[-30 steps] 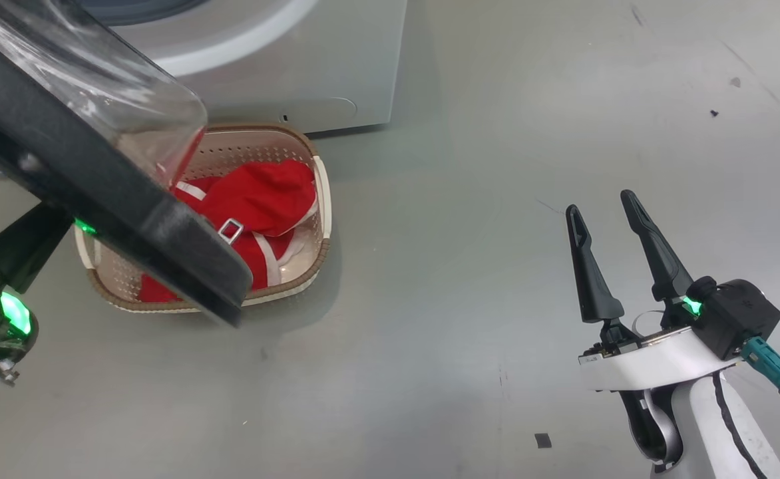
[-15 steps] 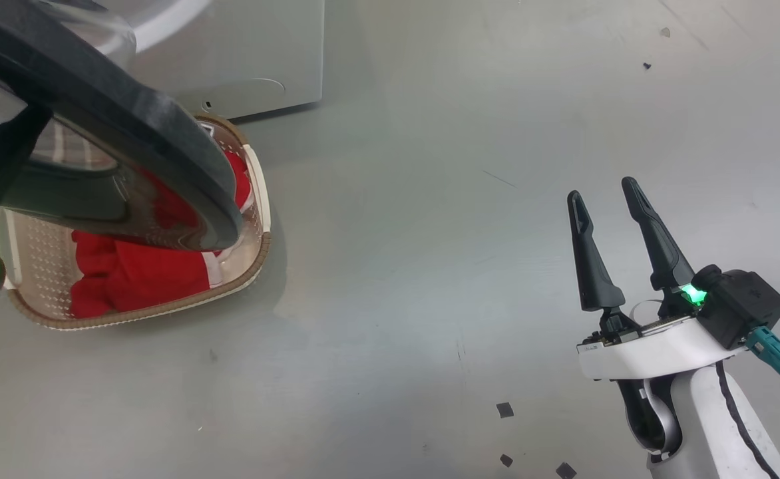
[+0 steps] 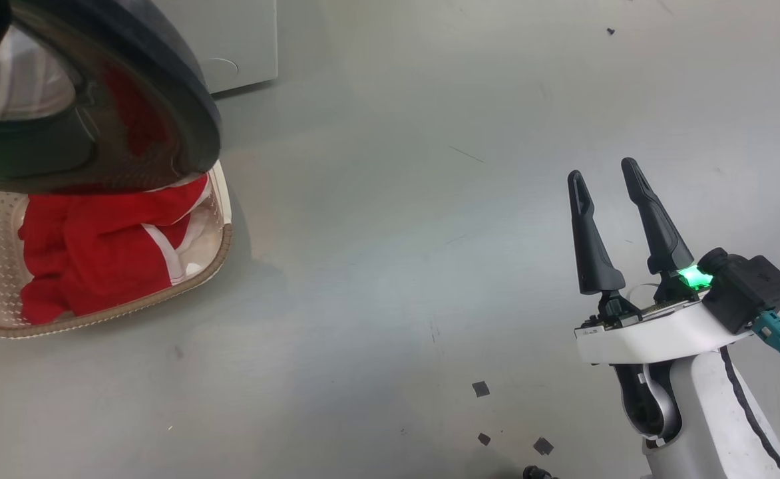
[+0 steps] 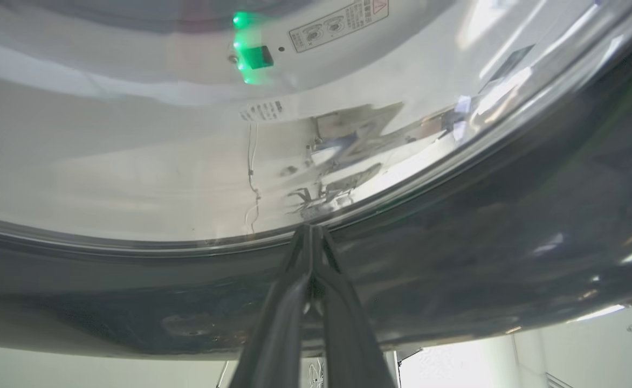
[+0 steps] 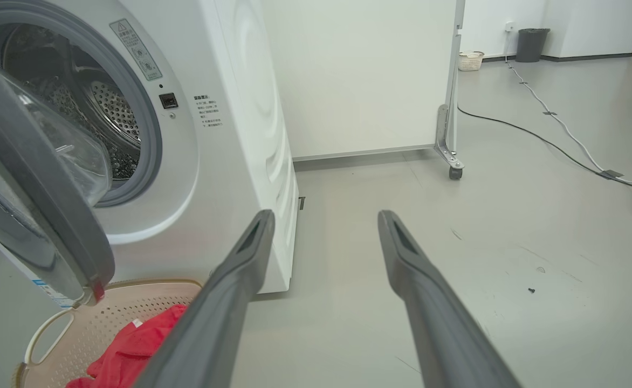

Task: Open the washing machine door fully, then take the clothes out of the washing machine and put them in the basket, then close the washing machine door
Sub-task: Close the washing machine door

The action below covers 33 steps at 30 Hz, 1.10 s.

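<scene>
Grey floor (image 3: 396, 233), red clothes (image 3: 90, 253) in basket (image 3: 225, 229), door (image 3: 184, 100) half open

Head view:
- The basket (image 3: 222, 234) stands on the floor (image 3: 396, 253) at 9 o'clock, with the clothes (image 3: 90, 259) lying inside it.
- The washing machine door (image 3: 170, 100) hangs over the basket's far end at 10 o'clock.
- A corner of the washing machine (image 3: 243, 40) sits behind the basket at 11 o'clock.
- The right pincer (image 3: 600, 168) is at 4 o'clock, over bare floor and well apart from the basket.

Left wrist view:
- The left pincer (image 4: 309, 237) lies against the door's rim.

Right wrist view:
- The basket sits at 7 o'clock, before the machine and under the door's lower edge.
- A wheeled partition (image 5: 359, 81) stands behind the machine at 12 o'clock.
- A cable (image 5: 564, 134) crosses the floor at 2 o'clock.
</scene>
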Available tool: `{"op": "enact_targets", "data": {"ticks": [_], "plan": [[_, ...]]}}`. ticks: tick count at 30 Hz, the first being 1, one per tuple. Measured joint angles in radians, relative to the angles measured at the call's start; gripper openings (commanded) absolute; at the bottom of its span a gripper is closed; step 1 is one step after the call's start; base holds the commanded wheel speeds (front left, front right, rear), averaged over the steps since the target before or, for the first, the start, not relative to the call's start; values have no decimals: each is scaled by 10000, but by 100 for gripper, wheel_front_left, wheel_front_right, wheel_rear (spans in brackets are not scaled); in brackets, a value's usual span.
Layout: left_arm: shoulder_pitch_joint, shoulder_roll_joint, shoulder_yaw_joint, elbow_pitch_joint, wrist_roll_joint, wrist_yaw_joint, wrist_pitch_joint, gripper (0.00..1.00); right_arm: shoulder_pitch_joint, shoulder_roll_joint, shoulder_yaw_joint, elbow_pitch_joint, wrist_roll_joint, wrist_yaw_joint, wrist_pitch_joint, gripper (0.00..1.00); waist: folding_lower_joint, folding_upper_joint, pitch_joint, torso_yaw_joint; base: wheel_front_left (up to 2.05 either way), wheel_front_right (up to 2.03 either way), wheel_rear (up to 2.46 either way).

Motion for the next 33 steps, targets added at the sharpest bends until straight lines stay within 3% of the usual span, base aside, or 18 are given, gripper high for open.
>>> {"op": "enact_targets", "data": {"ticks": [22,33], "plan": [[-1871,-326,-199,1298,596,77,-533,0,-334,19,130,84,178,-2,0,100,0,0,406,-513,0,0,0],[-1925,-951,-395,1854,602,-662,-531,0,-367,21,-75,163,119,-2,-2,100,0,0,231,-185,0,0,0]]}}
